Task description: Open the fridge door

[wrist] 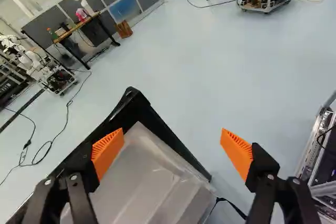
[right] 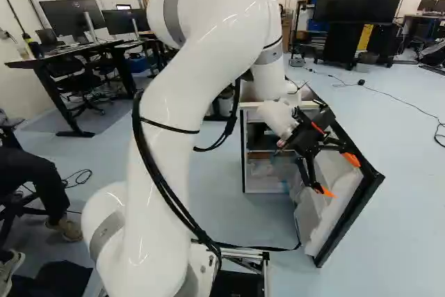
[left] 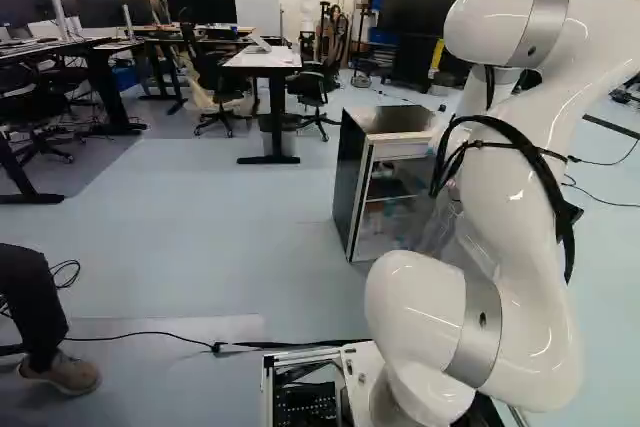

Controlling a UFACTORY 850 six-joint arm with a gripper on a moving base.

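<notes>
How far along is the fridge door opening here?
Looks done: the fridge door stands swung well out, exposing the shelves. In hand: nothing gripped; the gripper has its fingers spread by the door's inner side. Left: probably only backing away, or a small further push.

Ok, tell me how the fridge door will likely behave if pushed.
The fridge door looks stiff: its straight dark frame should swing as one panel. It seems joined to the fridge, so will probably pivot rather than slide. The pale lining looks smooth and may be slippery.
</notes>
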